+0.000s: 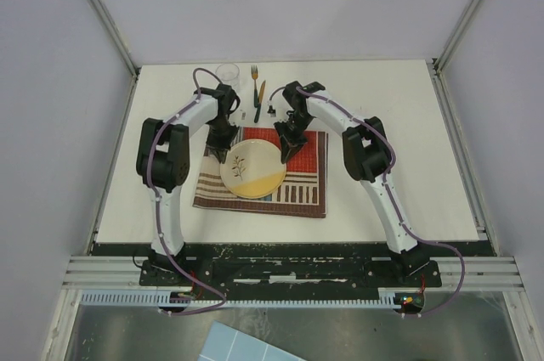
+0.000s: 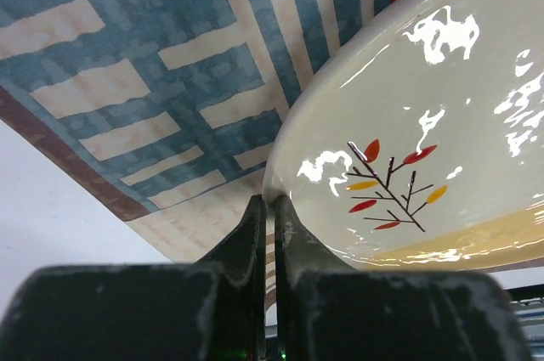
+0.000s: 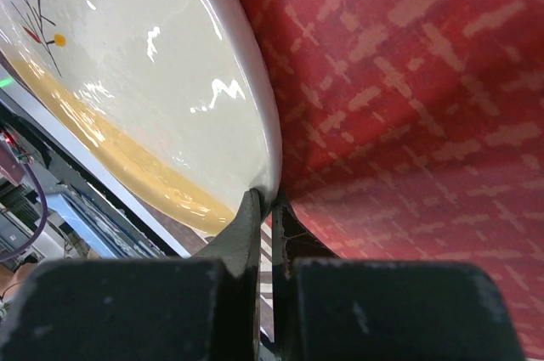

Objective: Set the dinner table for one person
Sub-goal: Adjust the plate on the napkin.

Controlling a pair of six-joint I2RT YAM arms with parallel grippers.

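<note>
A cream plate (image 1: 252, 171) with a yellow band and a twig-and-leaf motif is over the striped patchwork placemat (image 1: 299, 189) on the white dinner table (image 1: 391, 183). My left gripper (image 1: 223, 155) is shut on the plate's left rim. In the left wrist view the jaws (image 2: 274, 205) pinch the rim of the plate (image 2: 425, 115) above the blue-striped placemat (image 2: 161, 81). My right gripper (image 1: 287, 157) is shut on the plate's right rim. In the right wrist view the jaws (image 3: 272, 201) pinch the rim of the plate (image 3: 144, 64) above the red part of the placemat (image 3: 408, 81). Whether the plate rests on the mat I cannot tell.
A clear glass (image 1: 226, 72), a dark-handled fork (image 1: 253, 79) and a knife (image 1: 259, 99) lie at the back of the table behind the placemat. Metal frame posts and grey walls border the table on three sides.
</note>
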